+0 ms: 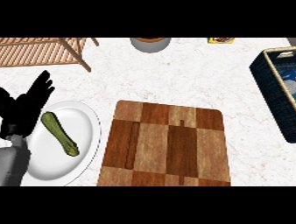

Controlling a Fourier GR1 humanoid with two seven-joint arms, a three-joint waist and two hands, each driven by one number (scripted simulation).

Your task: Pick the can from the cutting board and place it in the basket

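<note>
Your left hand (22, 104) shows at the worktop's left edge, fingers straight and spread, pointing up and away from you, holding nothing. Its grey forearm (5, 166) comes in from the lower left corner. You have no right hand in view.

Look just beside that hand and you find a white plate (82, 131) near the front left corner of the worktop (196, 74). A green zucchini (60, 133) lies on it at a slant, its upper end close to your fingers; whether they touch it you cannot tell.

Right of the plate, along the front edge at the middle, sits the wooden cutting board (165, 144), made of light and dark blocks. Its top is bare wood.

Turn to the right edge and you see the dark blue woven basket (270, 83), running from the far right toward the front. The can (294, 80) lies inside it, on its side near the basket's far end, white with blue and a little red on it. It is well apart from the cutting board and from your left hand.

Along the far edge you can make out a wooden slatted rack (34, 51) at the far left corner, a grey round container (150, 43) with something brown in it at the middle, and a small yellow item (221, 40) to its right, cut off by the view.
</note>
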